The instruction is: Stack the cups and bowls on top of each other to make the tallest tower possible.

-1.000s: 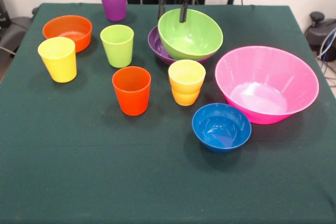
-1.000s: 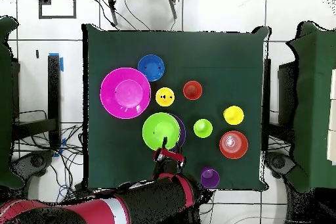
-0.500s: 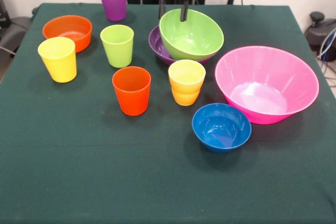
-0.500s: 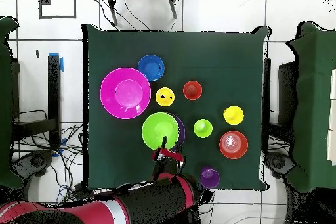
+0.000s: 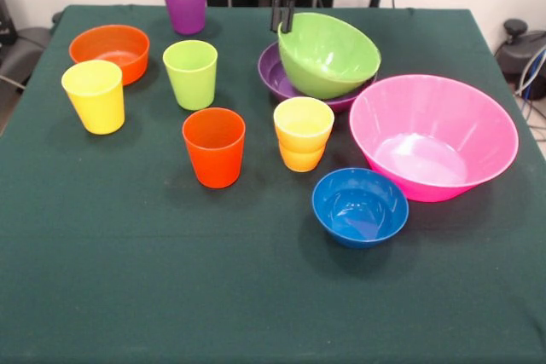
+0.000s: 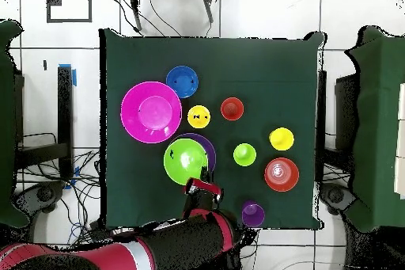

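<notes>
In the front view the claw point(image 5: 281, 16) sits at the top middle, its fingers pinched on the back rim of the green bowl point(image 5: 328, 55). That bowl tips toward the right, half inside the purple bowl point(image 5: 281, 74), next to the big pink bowl point(image 5: 432, 138)

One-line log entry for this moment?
gripper: shut on green bowl rim | green bowl: tilted in purple bowl | pink bowl: adjacent

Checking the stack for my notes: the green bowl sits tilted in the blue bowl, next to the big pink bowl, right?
Not quite. The front view shows the green bowl tilted in the purple bowl, next to the big pink bowl. The blue bowl stands alone and empty.
</notes>
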### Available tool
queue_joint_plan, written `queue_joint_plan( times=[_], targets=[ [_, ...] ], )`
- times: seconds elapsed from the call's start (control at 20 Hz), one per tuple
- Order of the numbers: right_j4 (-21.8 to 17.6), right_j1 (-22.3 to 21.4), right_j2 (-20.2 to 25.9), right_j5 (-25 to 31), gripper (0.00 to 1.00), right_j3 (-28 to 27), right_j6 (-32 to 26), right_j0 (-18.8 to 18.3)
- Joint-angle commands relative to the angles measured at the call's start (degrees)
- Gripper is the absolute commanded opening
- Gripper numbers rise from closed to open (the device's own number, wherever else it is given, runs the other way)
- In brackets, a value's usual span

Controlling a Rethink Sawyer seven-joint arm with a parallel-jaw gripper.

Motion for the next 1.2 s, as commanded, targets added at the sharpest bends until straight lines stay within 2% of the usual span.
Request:
queue_joint_plan(
  times=[0.05, 0.25, 0.6, 0.7, 1.0, 1.2],
  targets=[
    [1.89, 1.10, 6.44, 6.52, 0.00, 0.02, -2.35, 1.89],
    [4.34, 1.82, 5.97, 5.93, 0.00, 0.70, -2.48, 2.93],
    [3.25, 1.03, 5.37, 6.12, 0.00, 0.58, -2.37, 2.78],
    [4.27, 0.17, 3.36, 6.67, 0.00, 1.28, -3.17, 4.05],
    [2.68, -5.11, -0.67, 11.23, 0.00, 3.50, -3.00, 7.14],
    [5.60, -4.95, -2.62, 11.66, 0.00, 4.38, -3.37, 9.37]
  ],
)
